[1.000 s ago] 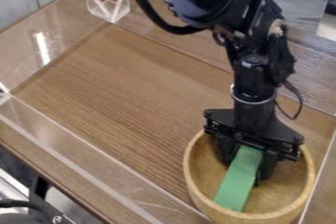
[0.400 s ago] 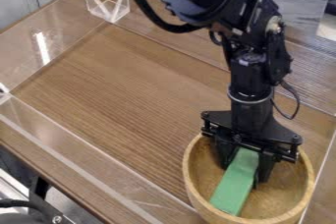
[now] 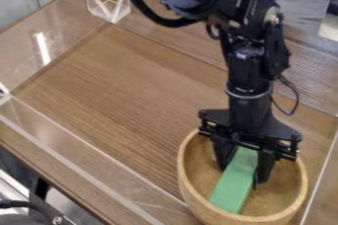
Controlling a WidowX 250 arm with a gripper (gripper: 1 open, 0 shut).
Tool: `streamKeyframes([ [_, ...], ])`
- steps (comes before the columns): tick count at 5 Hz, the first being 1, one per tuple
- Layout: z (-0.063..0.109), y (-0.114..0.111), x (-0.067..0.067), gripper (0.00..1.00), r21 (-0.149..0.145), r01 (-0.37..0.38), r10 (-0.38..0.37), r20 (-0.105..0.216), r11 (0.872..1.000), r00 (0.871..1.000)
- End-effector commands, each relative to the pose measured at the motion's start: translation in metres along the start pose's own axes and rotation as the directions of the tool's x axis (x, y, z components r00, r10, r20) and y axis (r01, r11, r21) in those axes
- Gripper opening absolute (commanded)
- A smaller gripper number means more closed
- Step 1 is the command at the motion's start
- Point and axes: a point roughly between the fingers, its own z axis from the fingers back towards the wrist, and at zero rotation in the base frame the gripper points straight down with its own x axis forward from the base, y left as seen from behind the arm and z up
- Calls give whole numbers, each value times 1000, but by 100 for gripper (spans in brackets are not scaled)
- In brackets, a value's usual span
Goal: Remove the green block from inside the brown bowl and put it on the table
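The brown bowl (image 3: 189, 184) sits at the lower right of the table (image 3: 119, 91), its bottom edge cut off by the frame. The green block (image 3: 235, 189) lies tilted inside it, upper end raised and lower end down toward the near rim. My gripper (image 3: 247, 165) points almost straight down into the bowl, and its black fingers (image 3: 222, 158) are shut on the block's upper end. The fingers hide the block's top.
Low clear acrylic walls (image 3: 46, 37) edge the table at the left and front. A small clear triangular stand (image 3: 106, 7) is at the back left. The black arm (image 3: 244, 32) rises above the bowl. Bare wood stretches left of the bowl.
My gripper stays shut on the green block. Gripper, block and bowl have all shifted very slightly leftward in the view.
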Motion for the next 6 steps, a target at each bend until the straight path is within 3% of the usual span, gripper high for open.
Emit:
streamKeyframes([
  [1,19,-4,2,0,-25,10,-9,30,1000,999],
  [6,33,3,1,0,-57,23,-22,24,998,999],
])
